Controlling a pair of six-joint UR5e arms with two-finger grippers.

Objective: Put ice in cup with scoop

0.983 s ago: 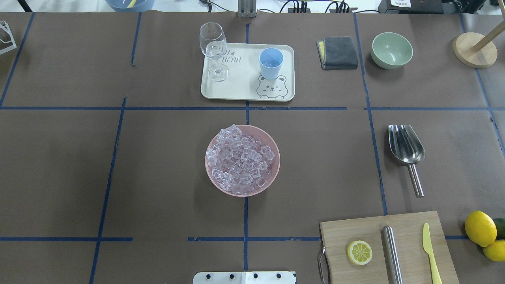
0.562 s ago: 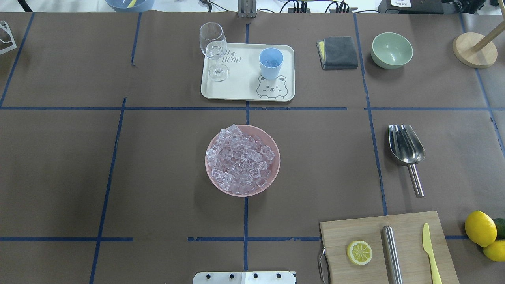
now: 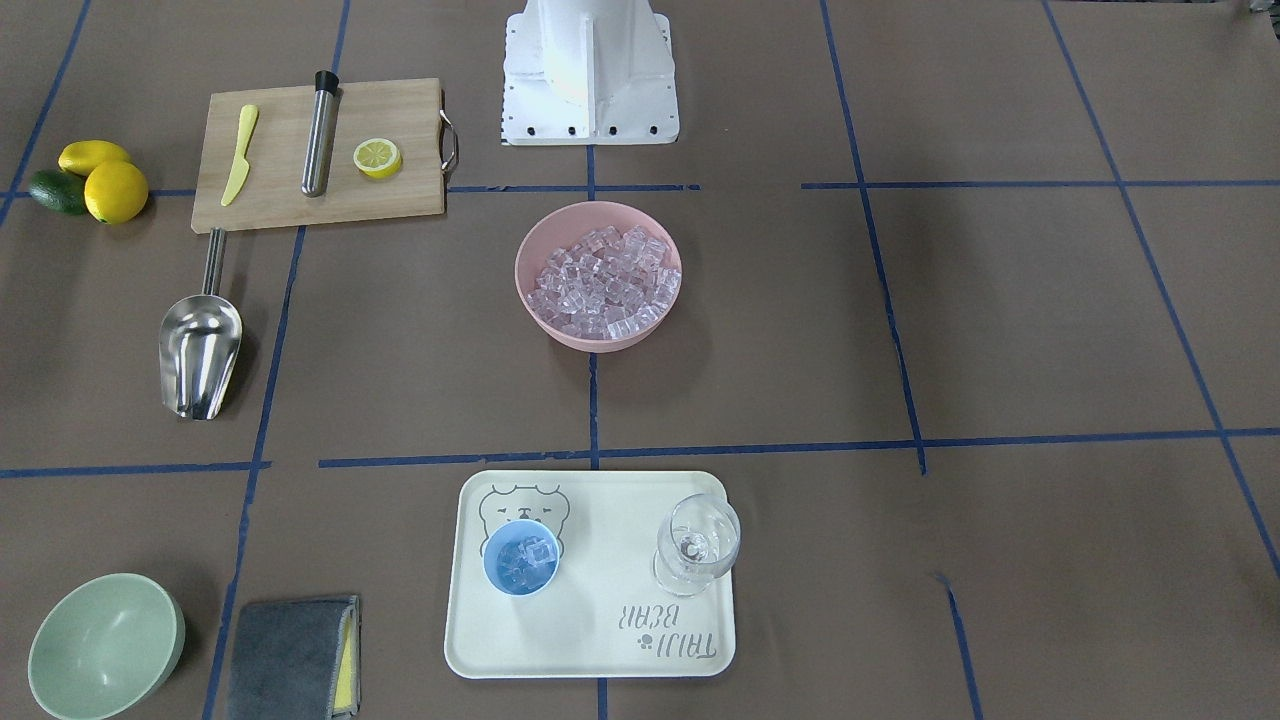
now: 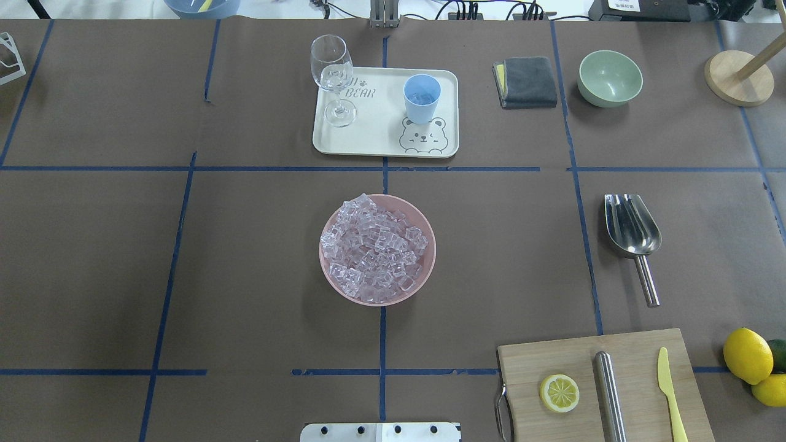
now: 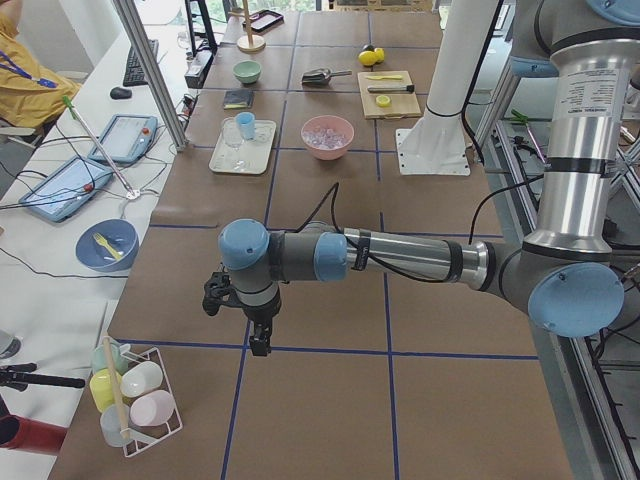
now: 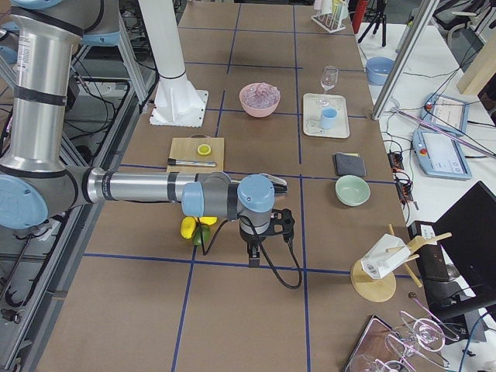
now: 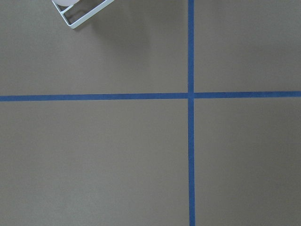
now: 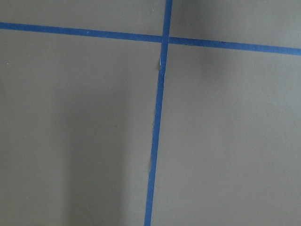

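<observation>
Taking the pink bowl (image 4: pixel 430 261) at the table's middle as the centre of the dial in the overhead view, the ice (image 4: pixel 371 248) is heaped inside it, a pile of clear cubes rising above the rim. At about 12 o'clock lies a cream tray (image 4: pixel 374 132) with the cup (image 4: pixel 422 101) standing upright on its 3 o'clock side and a wine glass (image 4: pixel 331 70) on its 9 o'clock side; the front-facing view shows a few clear cubes already in the cup. The scoop (image 4: pixel 632 230) lies flat on the brown paper at 3 o'clock, well apart from the bowl, its trough mouth toward 12 and its thin handle toward 6. At roughly 4 o'clock sits a cutting board (image 4: pixel 552 356) carrying a lemon half (image 4: pixel 559 393), a steel cylinder (image 4: pixel 610 393) and a yellow knife (image 4: pixel 668 380). The left gripper (image 5: pixel 259 345) hangs over bare paper far from the bowl, near a wire rack (image 5: pixel 135 400); the right gripper (image 6: pixel 253 256) hangs at the opposite end, beside whole lemons (image 6: pixel 188 226). Both show only in the side views, so I cannot tell how either gripper's fingers stand.
</observation>
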